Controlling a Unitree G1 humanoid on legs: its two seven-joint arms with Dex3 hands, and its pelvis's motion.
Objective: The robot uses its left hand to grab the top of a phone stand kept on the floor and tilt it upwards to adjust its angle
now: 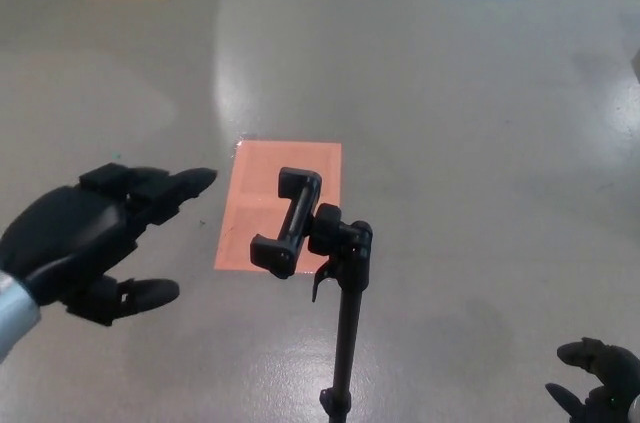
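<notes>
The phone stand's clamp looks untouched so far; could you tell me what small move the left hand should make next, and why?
Probably carry the left hand rightward to the phone clamp at the top of the phone stand. The hand is open, fingers apart and pointing at the clamp, but bare floor shows between them, so it touches nothing yet. The right hand is low and aside.

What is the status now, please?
Left hand open, left of the stand, not touching. Right hand low at the corner, idle. Nothing between hand and stand.
</notes>
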